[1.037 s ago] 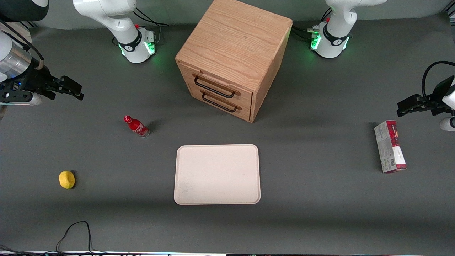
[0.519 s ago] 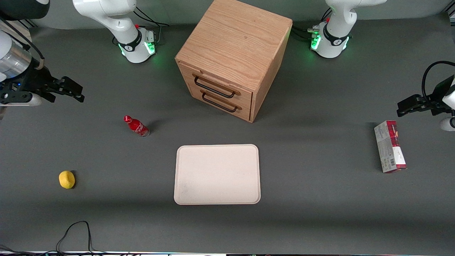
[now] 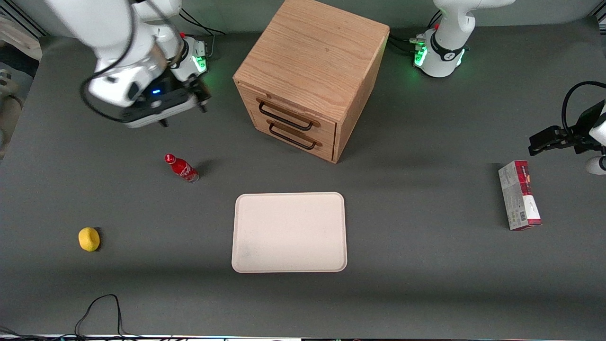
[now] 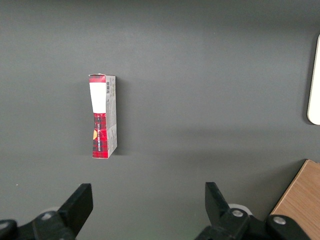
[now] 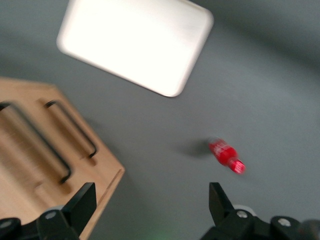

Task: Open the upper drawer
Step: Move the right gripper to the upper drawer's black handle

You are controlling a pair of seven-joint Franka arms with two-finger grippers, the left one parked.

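The wooden cabinet (image 3: 312, 52) stands at the table's back middle. The upper drawer (image 3: 325, 124) is shut, and its thin black handle (image 3: 285, 117) sits above the bottom drawer's handle (image 3: 293, 138). My right gripper (image 3: 182, 110) hangs above the table beside the cabinet, toward the working arm's end, apart from both handles. In the right wrist view the gripper (image 5: 150, 205) is open and empty, with the cabinet's front corner by one finger (image 5: 80, 205). The upper drawer's handle (image 5: 37, 145) shows there, blurred.
A red bottle (image 3: 181, 168) stands on the table nearer the front camera than the gripper; it also shows in the right wrist view (image 5: 226, 155). A cream tray (image 3: 289, 258) lies in front of the cabinet. A yellow lemon (image 3: 89, 238) and a red-grey box (image 3: 519, 194) lie toward the table's ends.
My right arm has swung in from the working arm's end of the table. The gripper now hangs beside the cabinet. The drawers have not moved.
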